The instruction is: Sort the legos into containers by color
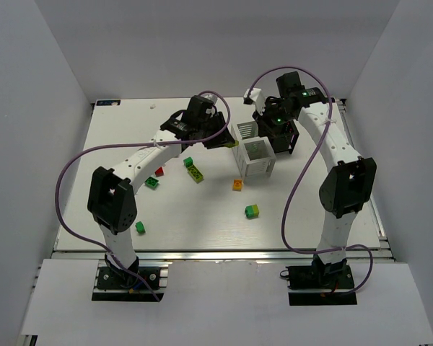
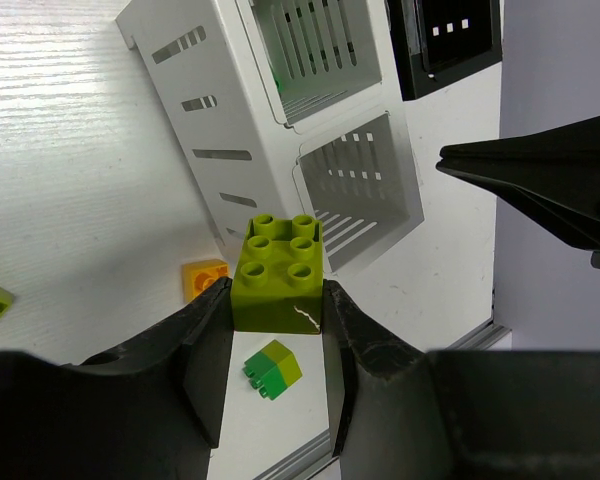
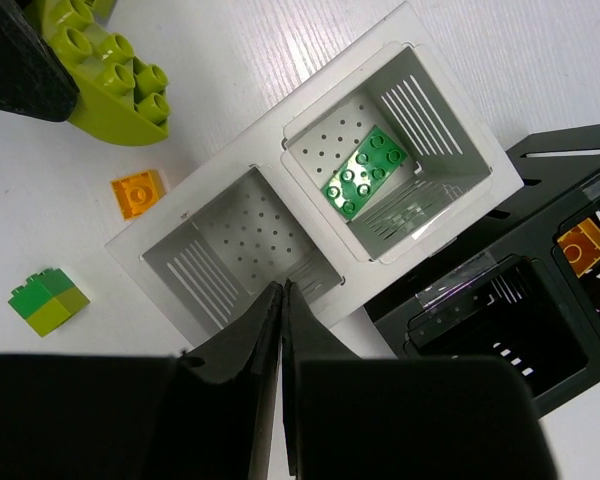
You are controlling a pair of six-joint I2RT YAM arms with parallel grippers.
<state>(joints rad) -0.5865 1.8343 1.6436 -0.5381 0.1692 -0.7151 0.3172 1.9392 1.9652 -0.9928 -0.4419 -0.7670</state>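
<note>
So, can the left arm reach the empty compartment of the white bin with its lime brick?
Probably yes. The left claw holds the lime brick beside the white bin, whose empty compartment is open above. Only the shut right claw near its edge might crowd it.

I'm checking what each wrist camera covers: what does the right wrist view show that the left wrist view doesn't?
Only the right wrist view: looking straight down, a green brick lying in one compartment of the white bin, an orange brick in the black bin, and the right hand shut on nothing. Only the left wrist view: the left hand clamping the lime brick from both sides. Both: the two bins, the lime brick, plus a loose orange brick and a green-and-lime brick on the table.
</note>
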